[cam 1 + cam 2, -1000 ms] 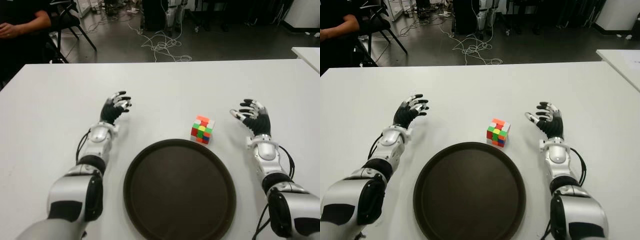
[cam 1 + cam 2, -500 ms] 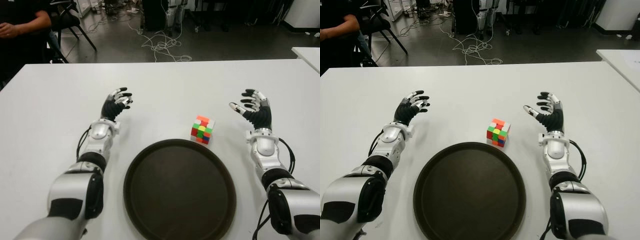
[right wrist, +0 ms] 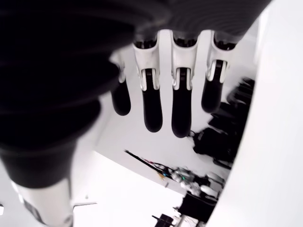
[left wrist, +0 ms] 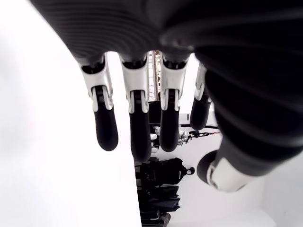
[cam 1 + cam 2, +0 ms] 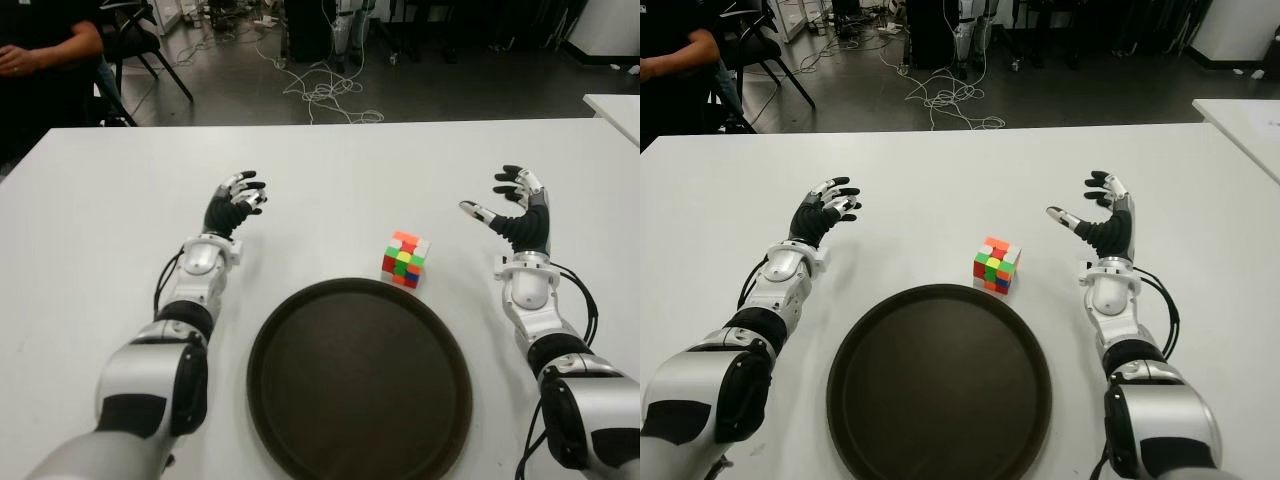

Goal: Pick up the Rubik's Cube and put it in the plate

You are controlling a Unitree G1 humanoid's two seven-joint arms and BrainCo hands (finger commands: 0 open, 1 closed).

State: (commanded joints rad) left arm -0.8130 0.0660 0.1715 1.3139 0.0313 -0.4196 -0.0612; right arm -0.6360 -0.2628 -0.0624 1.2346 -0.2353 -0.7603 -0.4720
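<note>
White table (image 5: 330,170): right hand (image 5: 517,213) and left hand (image 5: 232,205) spread, empty; Rubik's Cube (image 5: 404,259) untouched.

Right hand (image 3: 156,90) is filling the frame from close by, its black-tipped fingers (image 3: 152,106) hanging spread and holding nothing, with white table surface (image 3: 279,142) showing along one edge.

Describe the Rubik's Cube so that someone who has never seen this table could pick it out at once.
Start from the white table and find the big round dark plate at its near edge. Just past the plate's far rim, toward the robot's right, sits the Rubik's Cube, between the open left hand and the open right hand, nearer the right. It is the only small, many-coloured block there.
</note>
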